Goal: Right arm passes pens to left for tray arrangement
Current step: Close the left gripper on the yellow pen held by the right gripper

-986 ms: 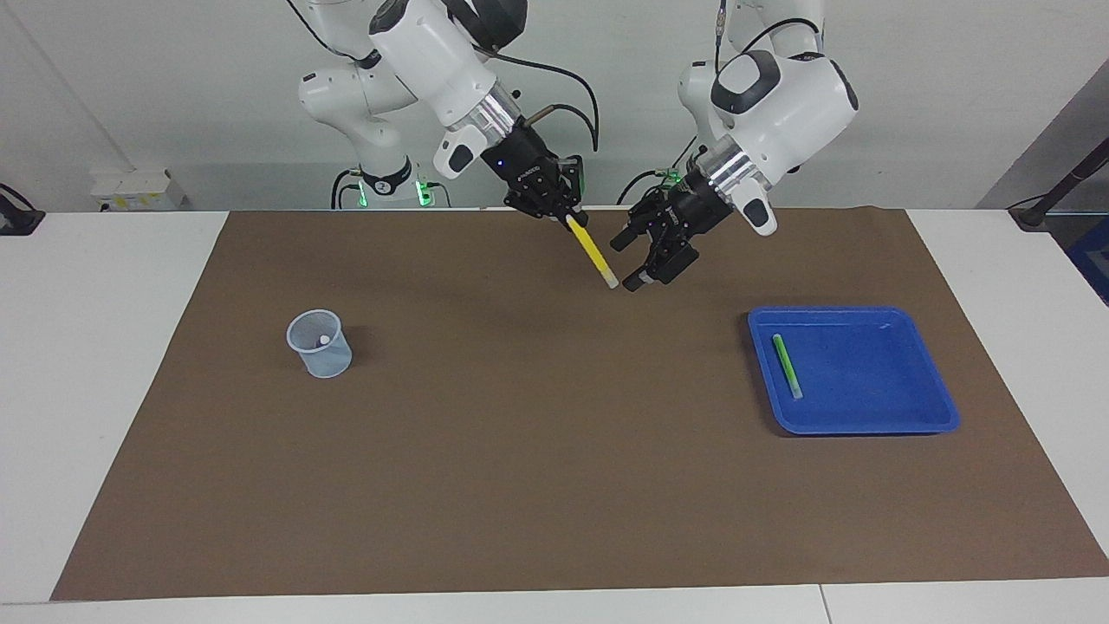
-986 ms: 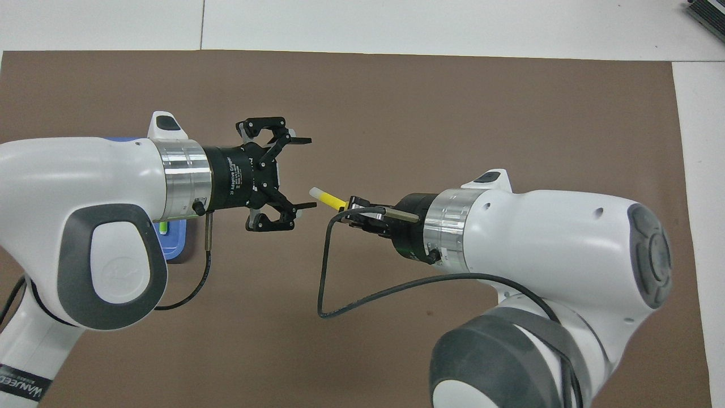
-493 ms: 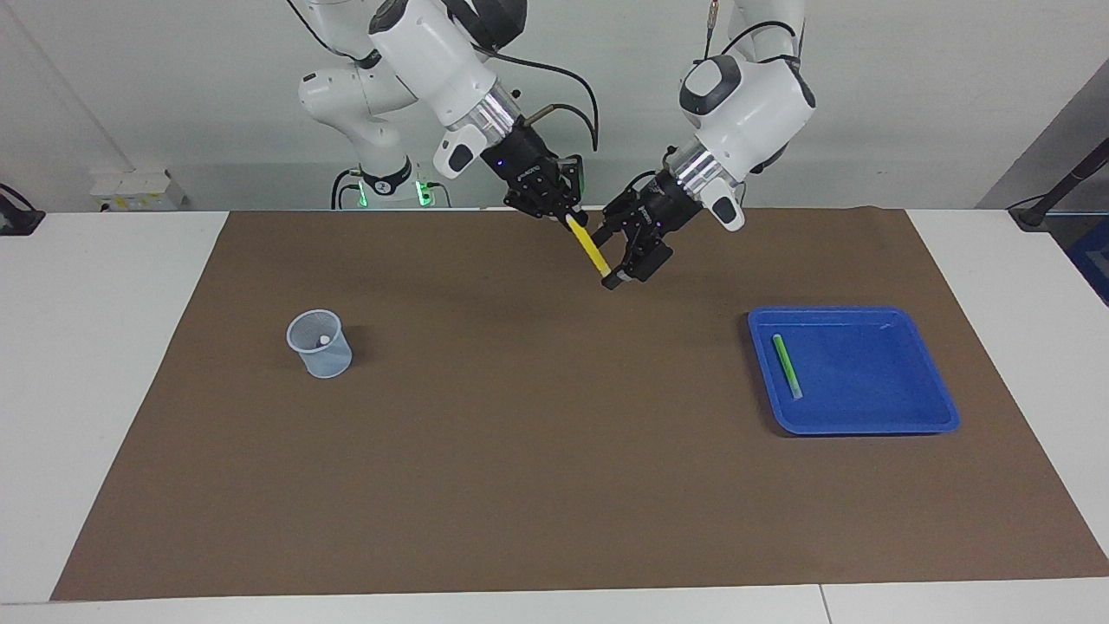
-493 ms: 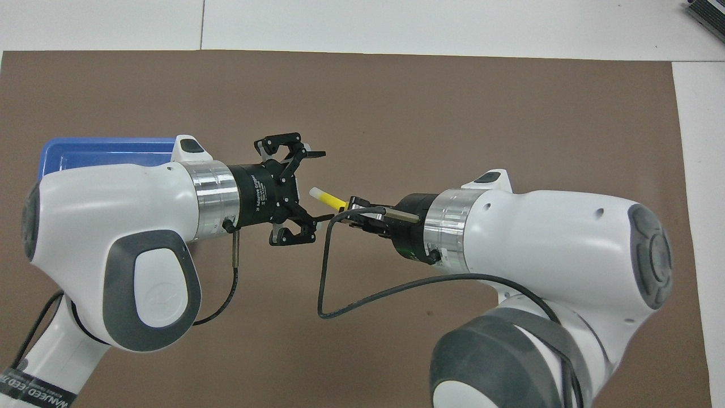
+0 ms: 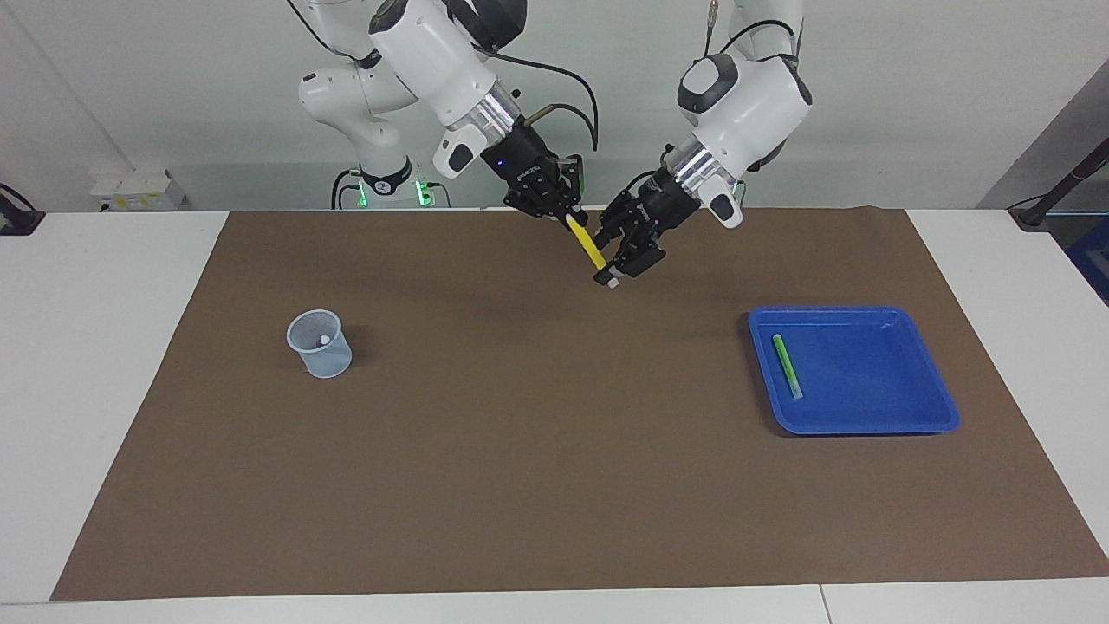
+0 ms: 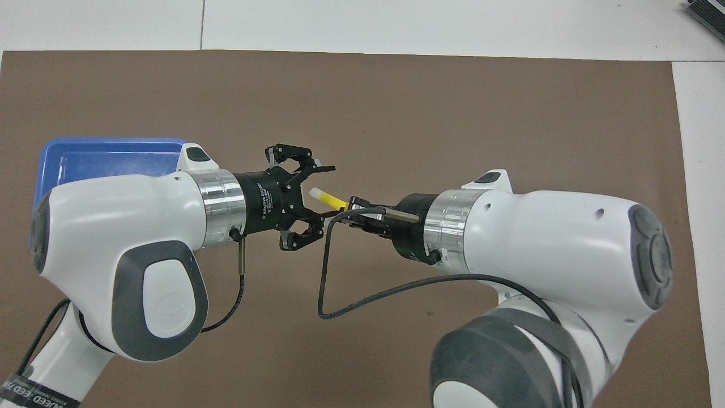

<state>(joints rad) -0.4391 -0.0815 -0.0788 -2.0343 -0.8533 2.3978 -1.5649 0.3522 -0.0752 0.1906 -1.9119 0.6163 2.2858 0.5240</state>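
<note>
I have the right gripper (image 5: 561, 211) up over the brown mat (image 5: 520, 451) at the robots' end of the table (image 5: 104, 364), clamped tight on the upper end of the yellow pen (image 5: 593, 250). The pen slants down from that grip with its whitish tip lowest. In the overhead view the pen (image 6: 327, 198) points from the right gripper (image 6: 354, 207) toward the left arm.

My left gripper (image 5: 617, 264) sits around the pen's lower, free end. Its fingers (image 6: 324, 168) stand partly apart, one on each side of the whitish tip, in the overhead view of the left gripper (image 6: 323, 190). I cannot tell whether the pads touch the pen; from above I see a gap on at least one side.

The blue tray (image 5: 931, 381) lies on the mat toward the left arm's end of the table, farther from the robots than the two grippers. The green pen (image 5: 787, 365) lies flat in it, close along the rim nearest the table's middle. From above the left arm covers most of the tray (image 6: 102, 150).

A small pale translucent cup (image 5: 320, 344) stands upright on the mat toward the right arm's end, well apart from everything else, with something small and whitish showing inside.
</note>
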